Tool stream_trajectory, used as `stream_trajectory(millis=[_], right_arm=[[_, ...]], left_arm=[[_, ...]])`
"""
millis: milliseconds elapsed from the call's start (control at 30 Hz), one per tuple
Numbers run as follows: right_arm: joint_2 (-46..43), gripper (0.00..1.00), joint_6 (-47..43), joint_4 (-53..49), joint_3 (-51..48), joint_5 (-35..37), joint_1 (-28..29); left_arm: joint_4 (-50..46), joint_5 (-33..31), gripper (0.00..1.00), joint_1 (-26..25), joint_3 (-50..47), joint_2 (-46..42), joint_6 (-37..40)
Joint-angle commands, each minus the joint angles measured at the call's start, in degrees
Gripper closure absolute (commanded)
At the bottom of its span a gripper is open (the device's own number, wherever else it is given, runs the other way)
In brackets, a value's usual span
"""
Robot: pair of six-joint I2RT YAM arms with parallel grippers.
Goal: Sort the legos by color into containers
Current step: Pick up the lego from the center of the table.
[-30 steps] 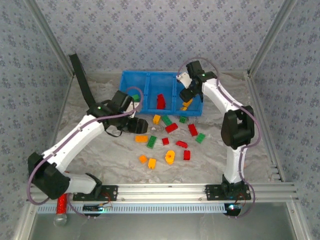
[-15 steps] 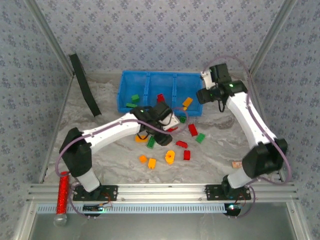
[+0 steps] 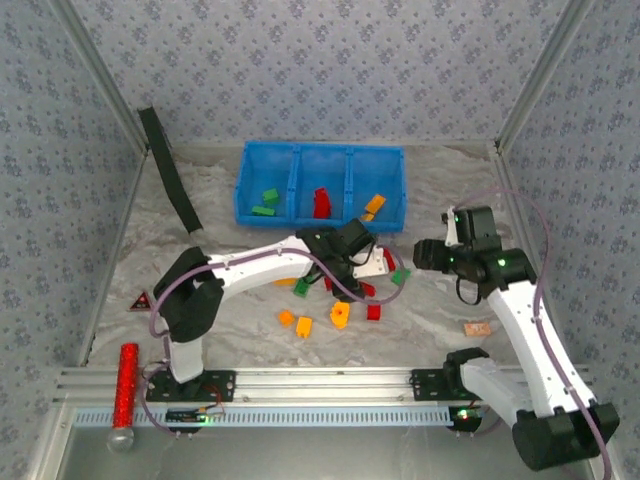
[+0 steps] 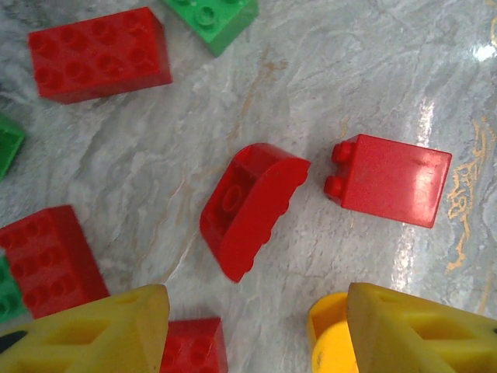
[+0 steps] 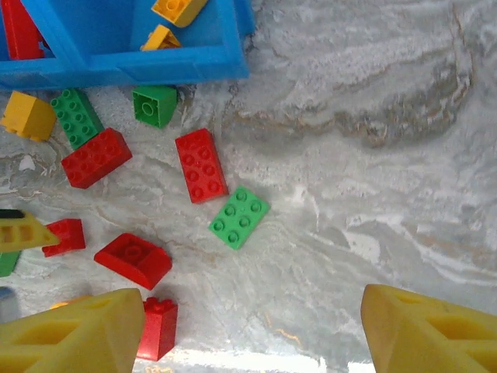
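**Lego sort: both grippers empty over the pile, tray partly filled**

Nearest me, the red glittery cylinder (image 3: 127, 385) lies by the front rail on the left. A small dark triangle (image 3: 138, 300) sits a bit further in on the marbled table (image 3: 240, 330).

Mid-table are the loose legos (image 3: 340, 315), with red, green and orange-yellow all mixed together. My left gripper (image 4: 256, 334) hangs right over them, jaws apart with nothing between. On its wrist cam a red rounded brick (image 4: 252, 206) sits just beyond the gap. A red square brick (image 4: 392, 179) is beside that one, not touching it.

My right gripper (image 5: 248, 334) is off to the right of the pile over bare table, jaws wide apart and holding nothing. A green brick (image 5: 239, 217) and a long red brick (image 5: 200, 165) lie ahead of it.

Farthest back is the blue tray (image 3: 320, 150). It has green pieces (image 3: 270, 196) in the left compartment, a red piece (image 3: 321, 202) in the middle and two orange pieces (image 3: 375, 205) in the right.
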Motion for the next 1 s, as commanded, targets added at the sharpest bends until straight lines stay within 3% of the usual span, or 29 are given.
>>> stream_trajectory(millis=[0, 400, 667, 967], right_arm=[[-1.85, 0.23, 3.23, -0.32, -1.01, -2.80, -1.58], [-1.63, 0.20, 1.46, 0.38, -1.92, -7.28, -6.20], [-6.60, 0.20, 1.55, 3.48, -1.93, -8.04, -6.31], [-7.27, 0.21, 1.72, 1.58, -1.78, -8.42, -6.31]], left_arm=[[2.28, -0.18, 0.37, -1.09, 1.53, 2.14, 3.83], [1.39, -2.27, 0.36, -1.89, 4.28, 8.12, 6.30], [-0.16, -5.24, 0.36, -2.15, 7.53, 12.27, 7.65], [-4.56, -5.23, 0.44, -2.14, 12.00, 16.69, 6.82]])
